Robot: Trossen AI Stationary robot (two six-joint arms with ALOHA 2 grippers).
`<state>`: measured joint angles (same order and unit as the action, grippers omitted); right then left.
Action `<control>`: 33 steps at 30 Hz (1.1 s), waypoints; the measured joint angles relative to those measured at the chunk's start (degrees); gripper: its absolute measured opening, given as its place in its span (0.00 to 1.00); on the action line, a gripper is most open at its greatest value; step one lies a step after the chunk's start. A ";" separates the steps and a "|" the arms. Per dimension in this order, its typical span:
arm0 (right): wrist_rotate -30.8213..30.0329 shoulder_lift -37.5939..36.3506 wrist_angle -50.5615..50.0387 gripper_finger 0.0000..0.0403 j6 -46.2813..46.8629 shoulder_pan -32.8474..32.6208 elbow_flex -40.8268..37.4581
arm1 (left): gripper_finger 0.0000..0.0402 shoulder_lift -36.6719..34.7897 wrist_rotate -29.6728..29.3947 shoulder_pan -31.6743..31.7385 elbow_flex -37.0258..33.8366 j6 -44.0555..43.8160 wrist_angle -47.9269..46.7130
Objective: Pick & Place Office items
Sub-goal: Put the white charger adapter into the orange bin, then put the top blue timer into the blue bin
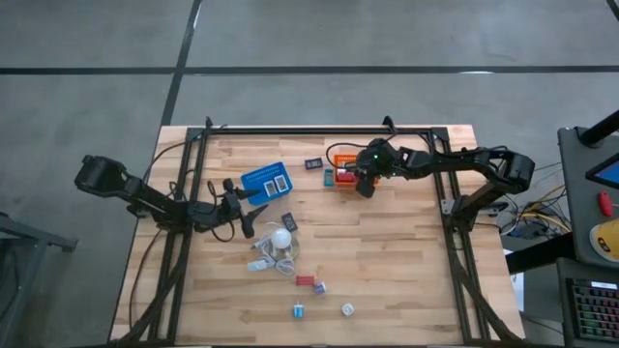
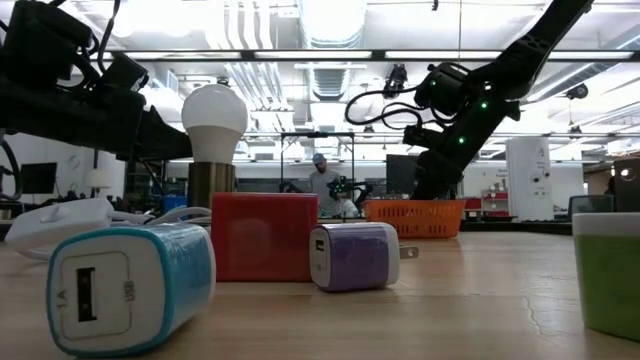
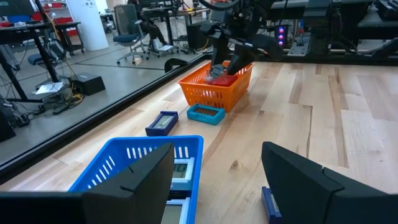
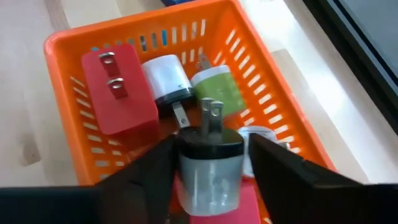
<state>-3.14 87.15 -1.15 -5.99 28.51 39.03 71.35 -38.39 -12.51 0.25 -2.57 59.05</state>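
My right gripper [image 4: 208, 155] is low over the orange basket [image 1: 341, 155], opening around a pale grey charger cube with a black end [image 4: 209, 171]. In the basket lie a red block [image 4: 121, 90], a white cube [image 4: 166, 78] and a green one [image 4: 217, 93]. My left gripper [image 3: 217, 186] waits open above bare table beside the blue basket [image 1: 266, 180], which holds white rectangles [image 3: 181, 169] with grey screens. Loose on the table lie a red block [image 1: 306, 281], a purple cube [image 1: 319, 287], a bluish cube [image 1: 299, 310] and a white cube [image 1: 347, 309]. My right gripper is letting go of the grey charger cube at its two side walls [image 4: 186, 177], one finger on each side, coming from above and pointing down into the orange basket. The cube's black end and its two prongs [image 4: 210, 115] point away from the wrist. Whether its underside rests on the basket's contents I cannot tell.
A white bulb [image 1: 281, 239] with its white cord lies between the baskets and the loose cubes. Dark rectangles [image 1: 288, 221] lie at the table's far side [image 1: 313, 163] and near the left gripper; a teal bit [image 1: 328, 177] sits beside the orange basket. A black frame [image 1: 290, 130] borders the table.
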 joint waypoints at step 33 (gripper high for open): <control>6.11 -0.15 9.20 0.54 -12.27 -0.04 2.98 | 0.62 -0.03 3.93 10.59 9.55 8.74 -6.03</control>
<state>2.96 87.00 8.06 -18.26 28.47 42.00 71.32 -34.46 -1.92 9.80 6.18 53.02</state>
